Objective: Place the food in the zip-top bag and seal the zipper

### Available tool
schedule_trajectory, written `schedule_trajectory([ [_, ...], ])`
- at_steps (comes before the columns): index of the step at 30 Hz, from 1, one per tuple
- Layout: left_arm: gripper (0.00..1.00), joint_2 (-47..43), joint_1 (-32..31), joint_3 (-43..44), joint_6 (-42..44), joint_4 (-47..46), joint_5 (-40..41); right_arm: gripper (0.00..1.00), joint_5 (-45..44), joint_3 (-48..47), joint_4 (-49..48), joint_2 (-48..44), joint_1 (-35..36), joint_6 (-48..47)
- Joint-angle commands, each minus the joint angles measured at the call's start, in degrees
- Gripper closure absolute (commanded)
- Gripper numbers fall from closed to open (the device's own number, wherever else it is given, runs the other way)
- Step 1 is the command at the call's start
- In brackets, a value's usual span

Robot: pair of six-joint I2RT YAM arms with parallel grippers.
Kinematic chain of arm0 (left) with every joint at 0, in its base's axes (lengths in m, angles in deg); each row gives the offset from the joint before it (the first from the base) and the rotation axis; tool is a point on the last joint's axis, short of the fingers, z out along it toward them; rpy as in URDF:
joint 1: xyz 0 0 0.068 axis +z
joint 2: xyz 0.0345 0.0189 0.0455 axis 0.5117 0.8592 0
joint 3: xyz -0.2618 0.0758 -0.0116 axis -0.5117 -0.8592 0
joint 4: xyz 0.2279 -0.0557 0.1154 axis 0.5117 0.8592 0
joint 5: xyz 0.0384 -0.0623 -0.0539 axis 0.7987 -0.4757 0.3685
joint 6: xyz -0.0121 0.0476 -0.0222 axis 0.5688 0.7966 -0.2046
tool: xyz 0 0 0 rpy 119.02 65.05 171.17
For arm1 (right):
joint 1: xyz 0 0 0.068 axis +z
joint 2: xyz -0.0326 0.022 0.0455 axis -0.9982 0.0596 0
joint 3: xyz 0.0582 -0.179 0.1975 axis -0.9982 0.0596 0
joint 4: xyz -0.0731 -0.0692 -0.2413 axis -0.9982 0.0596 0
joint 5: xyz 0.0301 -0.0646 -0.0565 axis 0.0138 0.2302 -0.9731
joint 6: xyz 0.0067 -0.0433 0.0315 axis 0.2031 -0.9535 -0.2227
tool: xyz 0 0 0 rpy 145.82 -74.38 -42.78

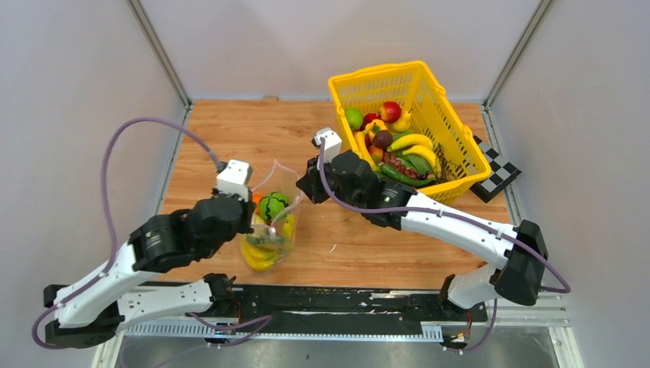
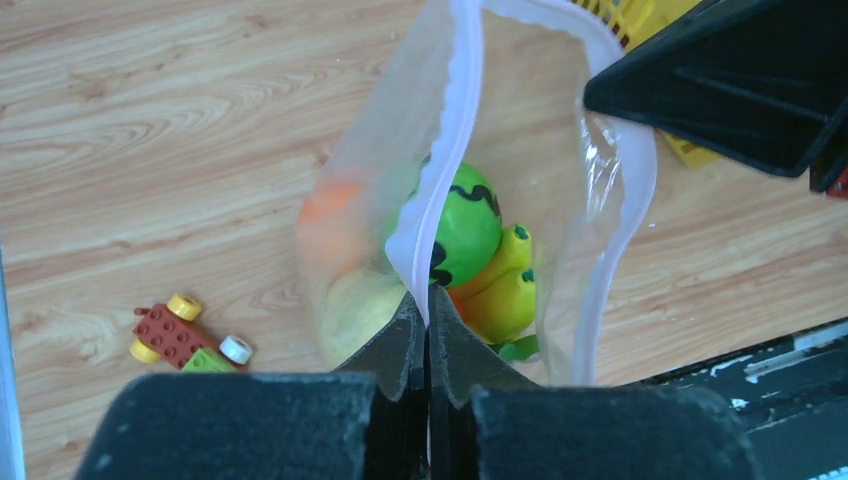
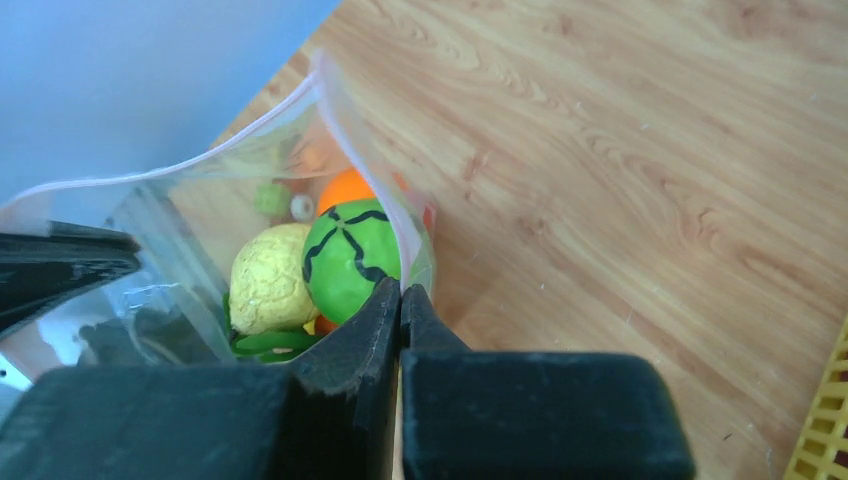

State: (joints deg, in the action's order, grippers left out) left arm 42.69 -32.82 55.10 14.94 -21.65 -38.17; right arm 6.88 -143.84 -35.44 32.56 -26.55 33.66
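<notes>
The clear zip-top bag (image 1: pixel 280 181) stands open mid-table, held up between both grippers. It holds food: a green striped ball (image 1: pixel 272 206), bananas (image 1: pixel 260 254), an orange (image 3: pixel 345 188) and a pale lemon (image 3: pixel 267 280). My left gripper (image 2: pixel 428 296) is shut on the bag's near rim at the zipper (image 2: pixel 465 120); in the top view it (image 1: pixel 251 209) is at the bag's left side. My right gripper (image 3: pixel 401 291) is shut on the opposite rim, at the bag's right side (image 1: pixel 304 188). More food (image 1: pixel 398 149) lies in the yellow basket.
The yellow basket (image 1: pixel 375 74) stands at the back right, close behind the right arm. A checkerboard marker (image 1: pixel 494 173) lies to its right. Small toy bricks (image 2: pixel 185 335) lie on the table beside the bag. Grey walls enclose the wooden table (image 1: pixel 230 130).
</notes>
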Motion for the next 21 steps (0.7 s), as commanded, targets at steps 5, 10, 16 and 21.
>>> schedule_trajectory([
  [5, 1.0, 2.52, 0.05, -1.33, 1.36, -9.81, -1.49, 1.0, 4.42, 3.88, -5.31, -5.81, -0.12, 0.55],
  [10, 1.0, -2.06, 0.04, -3.57, 1.01, -12.45, 2.6, 0.93, 3.76, 8.56, -5.69, -9.12, -0.3, -2.76],
  [16, 1.0, -4.69, 0.05, -7.75, -0.04, -16.22, 0.3, 0.76, 4.33, 8.38, -2.9, -9.73, -1.07, -3.04],
  [21, 1.0, -4.14, 0.04, -9.1, -1.62, -18.2, -0.86, 0.48, 2.43, 9.92, -4.01, -14.0, -1.07, -3.0],
])
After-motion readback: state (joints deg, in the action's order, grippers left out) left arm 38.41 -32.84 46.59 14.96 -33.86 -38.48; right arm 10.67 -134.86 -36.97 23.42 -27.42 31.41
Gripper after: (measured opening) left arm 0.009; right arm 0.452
